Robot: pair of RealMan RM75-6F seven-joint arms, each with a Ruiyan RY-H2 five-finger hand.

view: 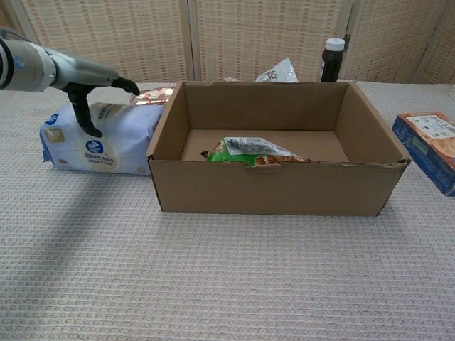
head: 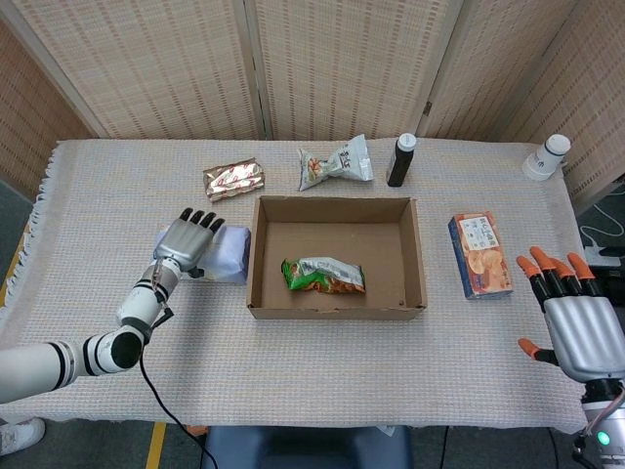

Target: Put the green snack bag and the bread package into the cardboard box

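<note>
The green snack bag (head: 322, 276) (view: 252, 149) lies flat on the floor of the open cardboard box (head: 337, 313) (view: 277, 188). The bread package (head: 229, 256) (view: 106, 142), blue and white, lies on the table against the box's left wall. My left hand (head: 186, 242) (view: 78, 78) sits over the top of the package, fingers stretched across it and the thumb pointing down onto its front face; the package rests on the table. My right hand (head: 576, 327) hovers open at the table's near right corner, holding nothing.
Behind the box lie a red foil snack pack (head: 234, 179), a white and green snack bag (head: 335, 164) and a dark bottle (head: 400, 160). An orange and blue cracker box (head: 479, 254) lies right of the box. A white cup (head: 547, 156) stands at the far right.
</note>
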